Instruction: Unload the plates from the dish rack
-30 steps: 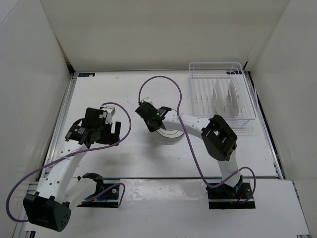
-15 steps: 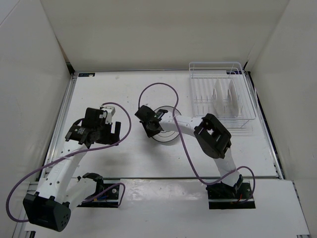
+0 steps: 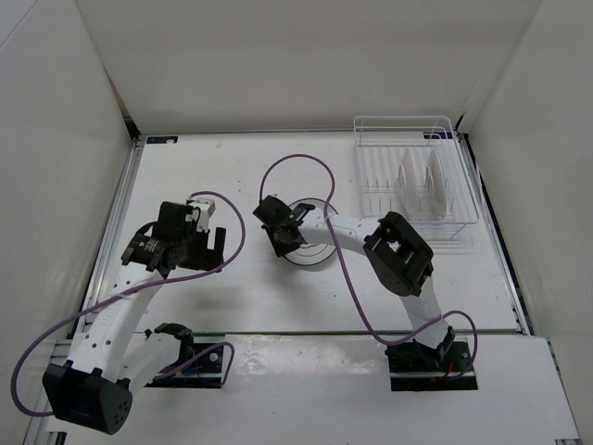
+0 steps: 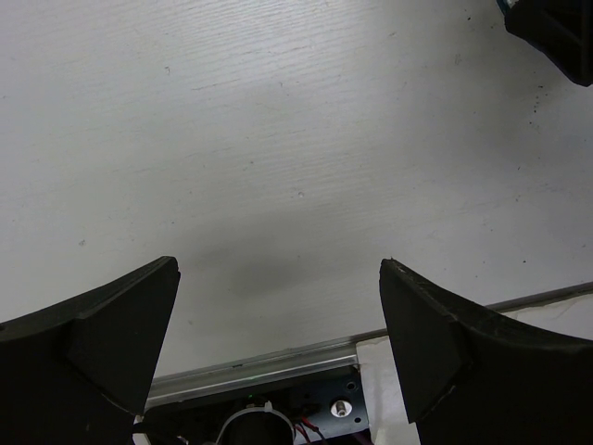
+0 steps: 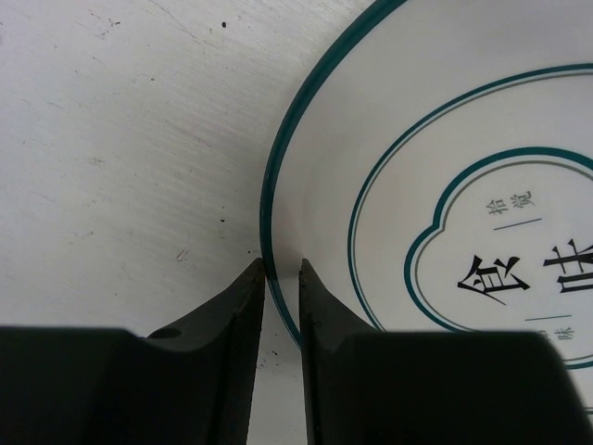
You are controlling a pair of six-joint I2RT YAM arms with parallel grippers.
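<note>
The left gripper (image 4: 278, 273) is seen with its 2 black fingers (image 4: 102, 343) spread wide apart above a white table (image 4: 278, 111). A metal rail (image 4: 278, 368) is shown along the table's edge, and a dark shape (image 4: 556, 28) is cut off at the top right corner.

White arms (image 3: 111, 320), black joints (image 3: 403, 255), purple cables (image 3: 296, 157), black claws (image 4: 279, 267) (image 5: 281, 271)

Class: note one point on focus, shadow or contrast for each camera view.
Top external: flat, even light; the white dish rack barely stands out from the table. Left wrist: the left gripper has dark, near-featureless fingers; a faint shadow lies between them. Right wrist: print on the green-rimmed plate is sharp; the right gripper has black, featureless fingers.
</note>
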